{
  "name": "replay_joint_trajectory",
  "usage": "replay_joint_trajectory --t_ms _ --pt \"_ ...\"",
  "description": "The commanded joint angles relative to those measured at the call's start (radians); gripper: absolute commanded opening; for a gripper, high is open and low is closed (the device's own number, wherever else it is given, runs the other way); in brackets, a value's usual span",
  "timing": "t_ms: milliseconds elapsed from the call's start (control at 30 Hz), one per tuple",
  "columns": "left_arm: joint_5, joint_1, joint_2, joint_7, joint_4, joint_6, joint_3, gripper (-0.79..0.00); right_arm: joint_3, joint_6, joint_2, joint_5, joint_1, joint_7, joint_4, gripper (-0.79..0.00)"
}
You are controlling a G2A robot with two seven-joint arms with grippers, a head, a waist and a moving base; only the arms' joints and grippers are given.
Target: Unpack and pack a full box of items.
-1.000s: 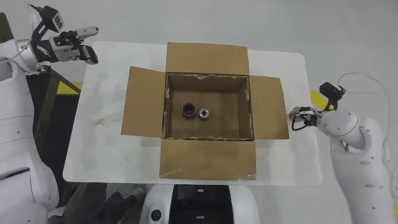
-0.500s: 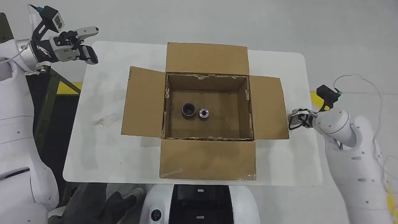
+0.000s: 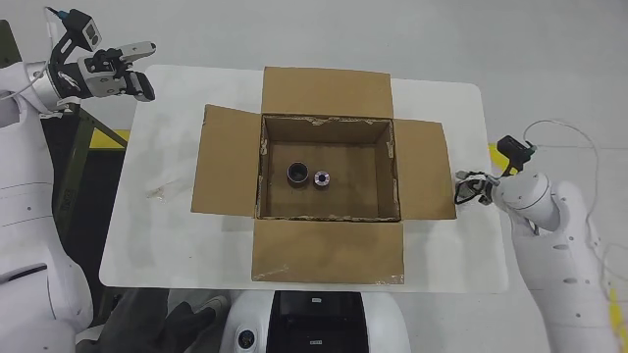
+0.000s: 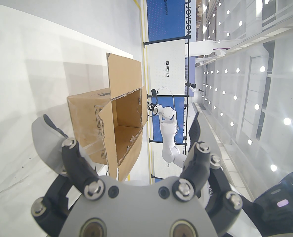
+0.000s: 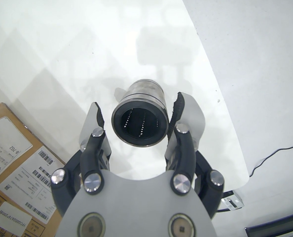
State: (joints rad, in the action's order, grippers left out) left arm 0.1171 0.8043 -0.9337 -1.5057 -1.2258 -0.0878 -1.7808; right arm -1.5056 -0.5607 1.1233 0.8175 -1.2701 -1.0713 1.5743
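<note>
Right gripper (image 5: 138,102) points down and straddles one steel bearing (image 5: 140,114) standing on the table (image 3: 157,235), just beside the right flap of the one open box (image 3: 329,250); fingers parted, gap on one side. You count two parts inside: dark ring (image 3: 296,173), smaller silver piece (image 3: 321,178). Left gripper (image 3: 145,67) hangs at the far-left table corner, spread wide, empty.

A white bench (image 3: 157,245) is standing on a grey floor (image 3: 392,10); blue and white panels (image 4: 166,13) are lining the hall under glowing ceiling lights (image 4: 262,69).

The top camera looks down on the box (image 3: 329,245), shared from afar ahead of the left gripper (image 4: 121,115); the right wrist camera faces the table (image 5: 62,25) closely.
</note>
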Motion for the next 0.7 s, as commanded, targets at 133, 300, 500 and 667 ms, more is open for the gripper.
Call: replay_joint_trajectory --t_ms 133,300,500,667 --pt "0.0 0.0 0.0 0.0 0.0 0.0 0.0 0.0 -0.053 -0.011 -0.008 0.003 -0.043 0.001 0.101 -0.203" --pt "0.0 0.0 0.0 0.0 0.0 0.0 0.0 0.0 -0.099 -0.039 -0.016 0.04 -0.085 -0.008 0.214 -0.163" --pt "0.0 0.0 0.0 0.0 0.0 0.0 0.0 0.0 -0.153 -0.021 -0.023 0.042 -0.117 -0.023 0.346 -0.108" --pt "0.0 0.0 0.0 0.0 0.0 0.0 0.0 0.0 -0.16 0.012 -0.027 0.052 -0.136 -0.038 0.46 -0.095"
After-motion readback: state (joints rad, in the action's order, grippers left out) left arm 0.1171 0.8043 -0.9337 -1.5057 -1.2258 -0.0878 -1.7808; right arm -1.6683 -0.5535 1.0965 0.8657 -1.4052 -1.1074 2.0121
